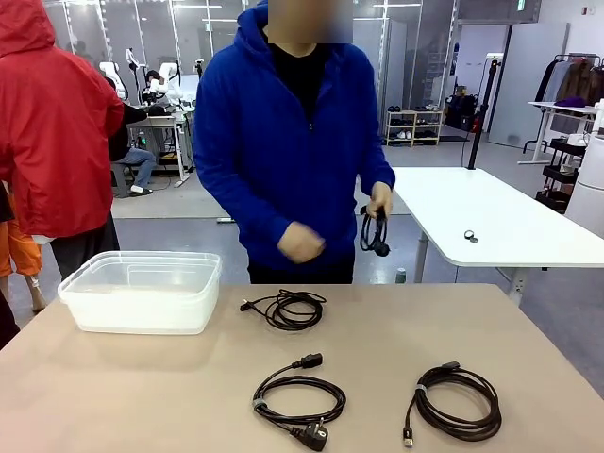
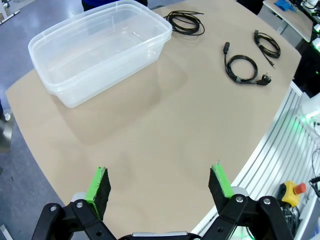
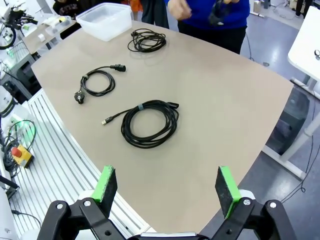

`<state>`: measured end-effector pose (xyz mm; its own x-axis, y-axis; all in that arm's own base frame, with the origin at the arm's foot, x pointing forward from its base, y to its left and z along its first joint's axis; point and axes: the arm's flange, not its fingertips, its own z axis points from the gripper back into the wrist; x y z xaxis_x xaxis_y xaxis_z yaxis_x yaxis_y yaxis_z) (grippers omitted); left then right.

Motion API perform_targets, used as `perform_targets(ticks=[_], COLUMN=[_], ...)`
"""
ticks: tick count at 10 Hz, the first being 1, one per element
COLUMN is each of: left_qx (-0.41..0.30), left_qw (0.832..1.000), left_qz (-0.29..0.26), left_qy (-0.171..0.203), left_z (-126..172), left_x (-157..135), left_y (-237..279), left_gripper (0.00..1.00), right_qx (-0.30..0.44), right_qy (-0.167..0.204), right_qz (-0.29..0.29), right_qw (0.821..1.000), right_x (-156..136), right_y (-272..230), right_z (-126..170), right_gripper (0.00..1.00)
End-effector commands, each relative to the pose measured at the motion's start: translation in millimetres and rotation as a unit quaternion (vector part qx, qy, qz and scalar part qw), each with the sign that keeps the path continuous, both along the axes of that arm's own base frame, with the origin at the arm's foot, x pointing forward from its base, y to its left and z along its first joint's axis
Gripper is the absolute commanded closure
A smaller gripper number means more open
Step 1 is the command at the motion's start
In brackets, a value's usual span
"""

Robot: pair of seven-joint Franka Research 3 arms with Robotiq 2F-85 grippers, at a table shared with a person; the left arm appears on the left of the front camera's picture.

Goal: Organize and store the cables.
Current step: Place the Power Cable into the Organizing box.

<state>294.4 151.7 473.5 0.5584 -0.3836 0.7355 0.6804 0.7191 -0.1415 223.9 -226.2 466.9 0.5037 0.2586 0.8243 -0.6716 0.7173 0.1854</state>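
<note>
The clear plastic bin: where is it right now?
In the front view the clear plastic bin stands on the table at its far left corner, the robot's left side, with a thin coiled cable just right of it.

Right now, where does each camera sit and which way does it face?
Front: fixed between the arms, facing across the table at the person's hand holding a cable.
Left wrist: on that arm, past open left fingers toward the bin.
Right wrist: on that arm, past open right fingers toward the large coil.
Shared: all show the bin.
</note>
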Motion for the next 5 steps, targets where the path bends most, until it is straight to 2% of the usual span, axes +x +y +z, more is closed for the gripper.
perform_targets(ticks=[1, 3, 5], left_qx=[-0.004, 0.0, 0.04], left_qw=[1.0, 1.0, 0.999], left_qz=[-0.01, 0.0, -0.028], left_qy=[-0.006, 0.0, 0.006], left_z=[-1, 0, -5], left_x=[0, 0, 21], left_y=[1, 0, -62], left_gripper=[0.0, 0.0, 0.0], right_qx=[-0.001, -0.001, -0.001], right_qy=[-0.009, -0.009, -0.009], right_qz=[0.007, 0.007, 0.007], right_qw=[1.0, 1.0, 1.0], right_x=[0, 0, 0], right_y=[-1, -1, -1], right_z=[1, 1, 1], right_gripper=[0.0, 0.0, 0.0])
